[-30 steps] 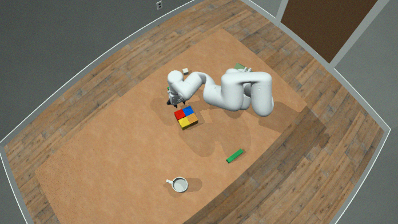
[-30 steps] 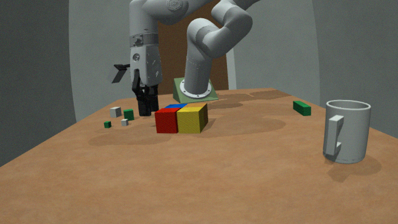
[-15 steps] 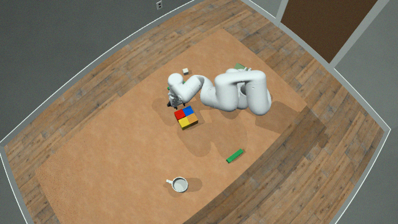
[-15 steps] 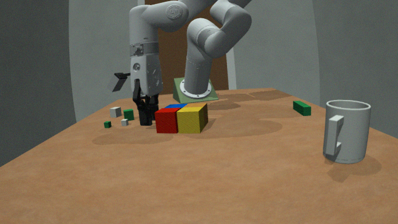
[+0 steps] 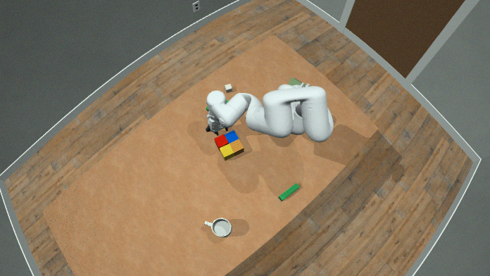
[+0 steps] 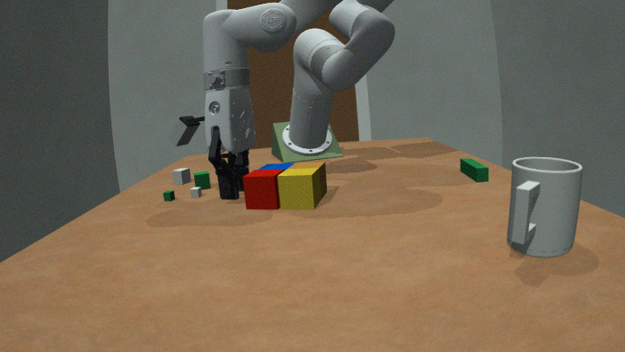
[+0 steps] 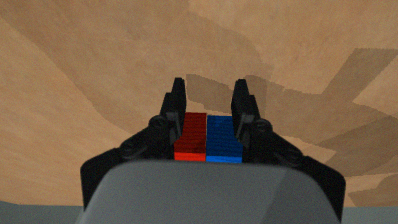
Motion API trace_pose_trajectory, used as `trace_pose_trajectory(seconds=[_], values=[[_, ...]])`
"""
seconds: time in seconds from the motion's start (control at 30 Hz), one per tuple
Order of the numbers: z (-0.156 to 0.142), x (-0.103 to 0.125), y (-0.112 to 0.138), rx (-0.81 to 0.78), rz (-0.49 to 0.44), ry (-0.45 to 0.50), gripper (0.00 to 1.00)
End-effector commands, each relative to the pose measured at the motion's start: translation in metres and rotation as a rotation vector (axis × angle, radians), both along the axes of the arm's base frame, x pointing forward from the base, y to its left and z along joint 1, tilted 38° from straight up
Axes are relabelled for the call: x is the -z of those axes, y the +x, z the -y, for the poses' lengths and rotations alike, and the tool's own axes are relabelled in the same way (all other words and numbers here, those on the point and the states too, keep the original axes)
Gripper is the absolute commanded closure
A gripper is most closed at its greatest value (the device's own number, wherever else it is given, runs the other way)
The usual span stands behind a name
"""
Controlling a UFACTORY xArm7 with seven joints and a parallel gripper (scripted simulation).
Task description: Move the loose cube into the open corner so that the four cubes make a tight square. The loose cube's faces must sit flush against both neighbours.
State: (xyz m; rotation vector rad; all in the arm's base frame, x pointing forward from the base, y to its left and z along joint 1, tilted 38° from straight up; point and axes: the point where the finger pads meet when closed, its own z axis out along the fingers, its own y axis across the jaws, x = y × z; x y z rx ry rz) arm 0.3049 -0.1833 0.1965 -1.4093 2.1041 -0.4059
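Observation:
Four cubes stand together as a square block on the table: red [image 5: 221, 141], blue [image 5: 231, 136], yellow [image 5: 227, 151] and orange [image 5: 237, 145]. In the exterior view the red cube [image 6: 261, 189] and yellow cube [image 6: 298, 188] face the camera side by side, with no gap showing between them. My gripper [image 6: 229, 190] is low at the table, just beside the red cube's outer face. Its fingers are partly open and hold nothing. In the wrist view the red cube [image 7: 191, 135] and blue cube [image 7: 222, 137] show beyond the fingers.
A grey mug [image 6: 543, 206] stands at the near right. A green bar [image 6: 474, 170] lies at the far right. A white cube [image 6: 181, 176], a green cube [image 6: 202, 180] and two tiny cubes [image 6: 195, 192] sit left of the gripper. The arm's base [image 6: 307, 144] is behind the block.

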Motion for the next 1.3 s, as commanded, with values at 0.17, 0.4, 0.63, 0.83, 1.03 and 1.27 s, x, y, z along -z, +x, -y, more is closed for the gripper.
trace_pose_trajectory(seconds=[0.17,0.4,0.63,0.83,1.03,1.27], values=[[0.0008,-0.0010,0.0002,0.001,0.002,-0.001,0.53],[0.0004,-0.0011,0.0004,0.001,0.002,-0.001,0.53],[-0.0019,-0.0021,0.0013,0.001,0.002,-0.001,0.53],[-0.0036,-0.0028,0.0021,0.001,0.002,-0.001,0.53],[-0.0056,-0.0036,0.0030,0.001,0.002,-0.001,0.53],[-0.0062,-0.0039,0.0032,0.001,0.002,-0.001,0.53]])
